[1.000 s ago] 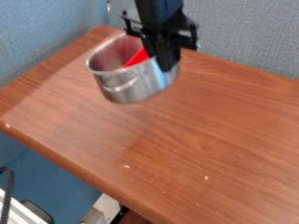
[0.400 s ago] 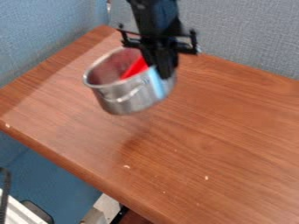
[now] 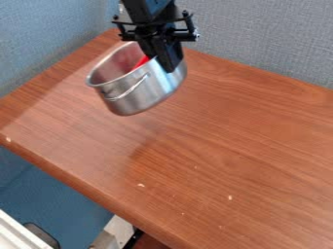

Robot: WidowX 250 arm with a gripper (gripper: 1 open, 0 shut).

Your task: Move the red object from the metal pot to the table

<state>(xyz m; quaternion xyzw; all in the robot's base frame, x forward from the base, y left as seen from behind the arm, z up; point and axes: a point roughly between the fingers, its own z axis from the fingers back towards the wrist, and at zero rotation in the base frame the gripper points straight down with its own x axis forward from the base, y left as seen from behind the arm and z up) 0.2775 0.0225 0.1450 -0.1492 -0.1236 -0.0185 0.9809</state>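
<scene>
- Hand (image 3: 164, 60) is clenched at the right rim of the metal pot (image 3: 134, 86), jaws nearly together. From where I stand it looks pinched on the pot wall or rim at about 1 o'clock, possibly with the red object (image 3: 134, 62) caught in the same pinch; can't separate the two.
- Red object sits inside the pot, a red sliver showing against the inner wall near 12 o'clock, right beside the fingers. It is not on the desk (image 3: 221, 146) yet.
- Pot is tilted, mouth facing about 10 o'clock, and appears lifted clear of the desk; a faint shadow lies on the wood below it, toward 5 o'clock.
- Risk 1: wrong thing is gripped. If the hand has the pot and not the red piece, the whole pot travels and the task stalls.
- Risk 2: thin steel wall in a narrow pinch. Pot could swing or slip out, drop and roll; the desk's left edge is not far off at 8 o'clock.
- Risk 3: more tilt and the red object slides out uncontrolled, maybe over the edge.
- Risk 4: letting go from up here means the pot bangs down and may tip over.
</scene>
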